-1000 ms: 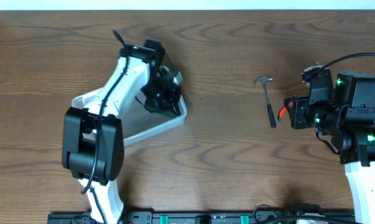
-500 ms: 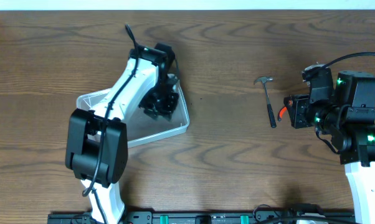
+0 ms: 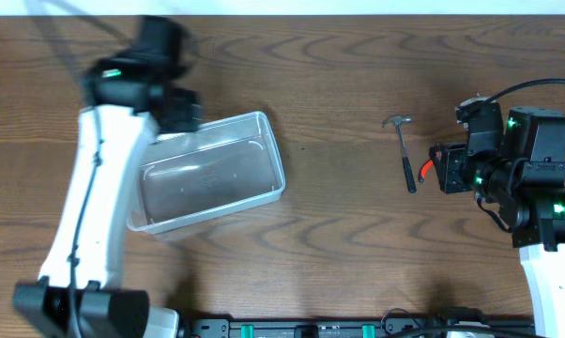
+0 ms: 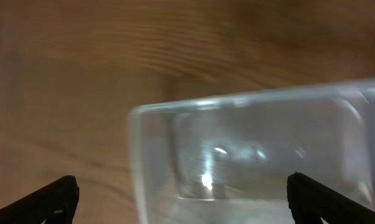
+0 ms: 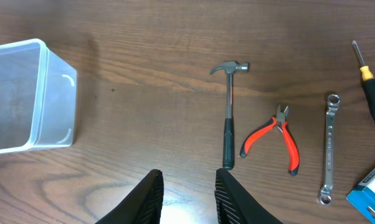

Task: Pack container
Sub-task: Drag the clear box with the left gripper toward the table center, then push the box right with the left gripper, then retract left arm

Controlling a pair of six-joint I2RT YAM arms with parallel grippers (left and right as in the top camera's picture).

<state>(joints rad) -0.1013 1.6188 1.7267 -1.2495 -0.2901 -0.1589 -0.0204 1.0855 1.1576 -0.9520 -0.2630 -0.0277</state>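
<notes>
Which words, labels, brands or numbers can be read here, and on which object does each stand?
None is readable.
The blue-and-white box shows only a corner at the frame's edge, with no legible print.
Any stamp on the wrench is too small to tell.
The container, hammer and pliers show no text.

Top-down overhead, low wrist views; common container (image 3: 212, 174)

Robotics lab workbench: wood-grain table (image 5: 144, 56), hammer (image 5: 228, 118), pliers (image 5: 281, 124), wrench (image 5: 329, 149) laid out.
</notes>
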